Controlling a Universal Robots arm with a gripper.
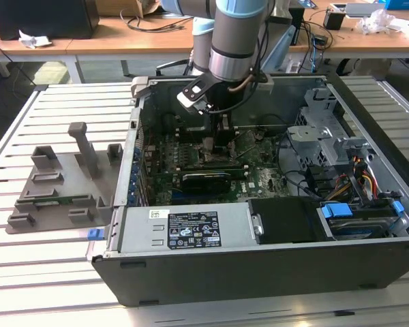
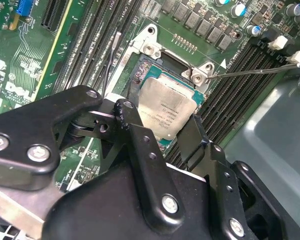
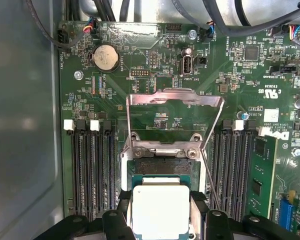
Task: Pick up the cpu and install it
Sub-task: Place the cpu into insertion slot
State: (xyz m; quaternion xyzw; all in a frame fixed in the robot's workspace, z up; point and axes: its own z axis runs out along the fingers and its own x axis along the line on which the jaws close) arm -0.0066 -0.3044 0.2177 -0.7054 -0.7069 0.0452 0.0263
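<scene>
The cpu (image 2: 166, 111), a flat silver-topped square chip with a green rim, sits low over the black socket (image 3: 160, 166) on the motherboard (image 1: 259, 178). In both wrist views my gripper (image 2: 165, 131) is shut on it, one black finger against each of two opposite sides. The socket's metal load plate (image 3: 175, 100) stands swung open beyond the chip, and its thin lever (image 2: 255, 71) is lifted. In the exterior view the gripper (image 1: 218, 139) reaches straight down into the open computer case (image 1: 259, 272).
Memory slots (image 3: 92, 165) flank the socket on both sides. The case also holds a power supply (image 1: 184, 228), a drive cage (image 1: 320, 129) and loose cables (image 1: 358, 178). A grey plastic tray (image 1: 54, 184) lies on the slatted table at the exterior view's left.
</scene>
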